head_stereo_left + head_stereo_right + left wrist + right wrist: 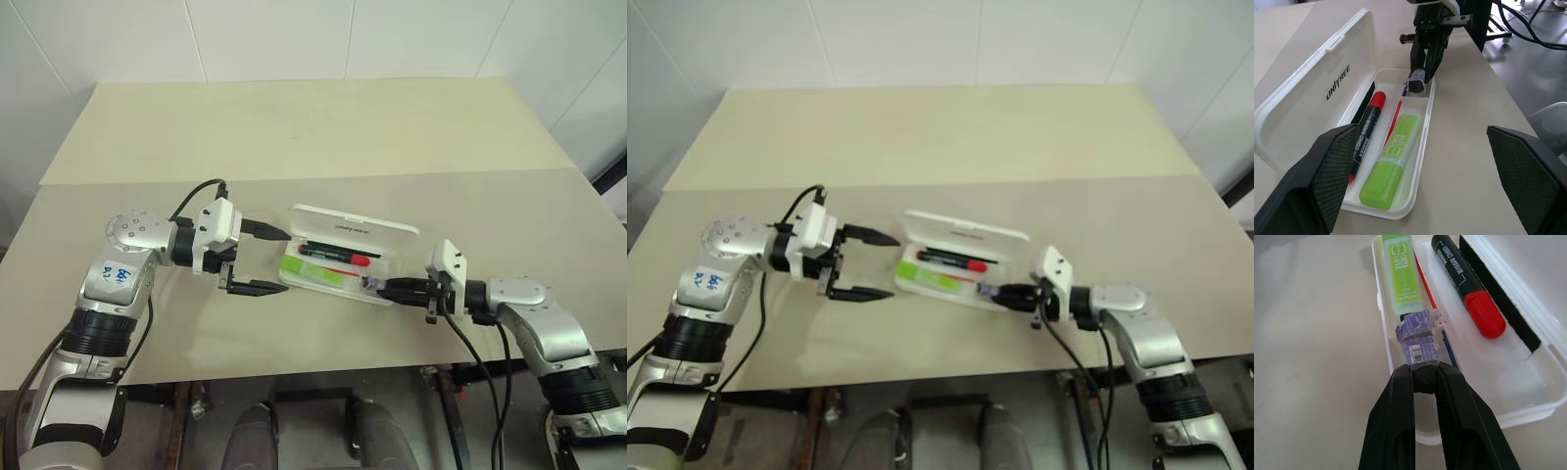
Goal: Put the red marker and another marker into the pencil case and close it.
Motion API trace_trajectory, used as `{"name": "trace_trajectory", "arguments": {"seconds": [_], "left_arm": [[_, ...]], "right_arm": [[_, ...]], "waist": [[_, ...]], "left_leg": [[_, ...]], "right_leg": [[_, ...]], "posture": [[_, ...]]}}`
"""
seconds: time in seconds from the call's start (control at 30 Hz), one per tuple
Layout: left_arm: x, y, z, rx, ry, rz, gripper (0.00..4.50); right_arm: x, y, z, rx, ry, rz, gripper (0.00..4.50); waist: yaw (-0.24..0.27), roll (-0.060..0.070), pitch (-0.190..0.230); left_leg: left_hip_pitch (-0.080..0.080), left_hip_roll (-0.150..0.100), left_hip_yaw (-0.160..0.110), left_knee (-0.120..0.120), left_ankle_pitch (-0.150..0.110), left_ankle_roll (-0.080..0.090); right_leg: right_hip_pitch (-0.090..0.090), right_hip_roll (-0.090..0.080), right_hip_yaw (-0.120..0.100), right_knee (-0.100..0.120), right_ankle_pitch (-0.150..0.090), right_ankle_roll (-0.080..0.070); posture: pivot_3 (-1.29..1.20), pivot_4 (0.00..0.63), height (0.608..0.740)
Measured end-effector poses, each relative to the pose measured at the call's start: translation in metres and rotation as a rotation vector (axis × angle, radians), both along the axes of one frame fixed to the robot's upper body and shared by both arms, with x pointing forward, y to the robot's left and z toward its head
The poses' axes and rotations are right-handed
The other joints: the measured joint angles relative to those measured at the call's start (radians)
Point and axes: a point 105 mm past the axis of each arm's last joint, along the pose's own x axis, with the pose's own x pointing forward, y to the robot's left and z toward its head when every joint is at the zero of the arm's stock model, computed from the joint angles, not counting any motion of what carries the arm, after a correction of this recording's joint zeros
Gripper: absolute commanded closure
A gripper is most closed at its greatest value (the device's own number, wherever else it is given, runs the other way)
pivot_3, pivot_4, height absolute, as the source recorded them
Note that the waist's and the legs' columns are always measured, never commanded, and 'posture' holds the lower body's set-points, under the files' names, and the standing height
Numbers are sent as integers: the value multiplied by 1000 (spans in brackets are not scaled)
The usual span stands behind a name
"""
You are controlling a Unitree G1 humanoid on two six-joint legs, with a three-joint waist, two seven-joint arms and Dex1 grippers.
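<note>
With both markers already lying in the pencil case (387, 294), the risk now is mostly about that little object in the right gripper (1419, 374). Its fingers are pinched tight on a small dark stub wrapped in a torn purple-and-white label (1418, 340), held just over the case's right end, right at the green highlighter's (1391, 164) tip. If it drops in or the gripper pushes down, I'd guess it nudges the highlighter or tips the light tray. And the lid can't close with that arm in the way (obviously).

The left gripper (263, 259) has its jaws spread wide, holding nothing, just beside the case's left end.

View differences: the right wrist view shows the label and the pinch up close. The left wrist view reads the lettering on the raised lid (1317, 98) and shows the red marker (1367, 129) lying beside the highlighter, nearer the hinge.
</note>
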Motion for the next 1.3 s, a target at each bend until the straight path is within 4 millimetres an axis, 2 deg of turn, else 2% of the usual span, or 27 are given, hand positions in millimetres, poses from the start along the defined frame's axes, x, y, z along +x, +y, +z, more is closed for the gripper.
{"name": "trace_trajectory", "arguments": {"seconds": [0.13,0.17,0.27,0.5,0.6,0.67,0.73,0.93,1.1,1.23,1.3], "left_arm": [[0,0,0,0,1,1,0],[0,0,0,0,1,1,0],[0,0,0,0,1,1,0],[0,0,0,-1,1,2,0],[0,0,0,-1,0,1,0],[0,0,1,-1,-1,0,0],[-1,1,1,0,-1,0,0],[-6,17,-1,-2,16,21,0],[-8,26,-4,-20,21,25,1583],[0,39,-12,-31,0,71,2995],[7,41,-12,-33,-21,90,3335]], "right_arm": [[0,1,0,0,0,1,4200],[0,0,0,0,1,1,3477],[0,1,1,-2,-6,2,2555],[0,2,4,-3,-15,13,31],[-1,2,11,9,-32,18,31],[-6,0,25,32,-53,23,31],[-15,-3,37,29,-78,31,31],[-52,-5,50,56,-64,53,31],[-66,-5,75,99,-153,21,0],[-64,-4,79,101,-178,-2,0],[-63,-4,81,97,-197,-10,0]], "waist": [[0,0,0],[0,0,0],[0,0,0],[0,0,0],[0,0,0],[1,0,0],[2,0,0],[1,0,0],[0,0,0],[0,-1,0],[0,-1,0]], "left_leg": [[0,0,0,0,0,0],[0,0,0,0,0,0],[0,0,0,0,0,0],[0,0,0,0,0,0],[0,0,0,0,0,0],[0,0,0,-1,0,0],[0,0,0,-1,0,0],[0,0,0,-3,-1,-1],[0,0,0,-2,-1,-1],[0,0,0,-2,-2,-3],[0,0,0,-2,-1,-2]], "right_leg": [[0,0,0,0,0,0],[0,0,0,0,0,0],[0,0,0,0,0,0],[0,0,0,0,0,0],[0,0,0,0,0,0],[0,0,0,0,0,0],[0,0,0,0,0,0],[-1,0,0,-2,-1,-1],[0,0,0,-3,-2,-2],[1,-1,0,-5,-1,-3],[1,-1,0,-5,-1,-3]], "posture": [[0,150,740],[0,150,740],[0,150,740],[0,150,740],[0,150,740],[0,150,740],[0,150,740],[0,150,740],[0,150,740],[0,150,740],[0,150,740]]}}
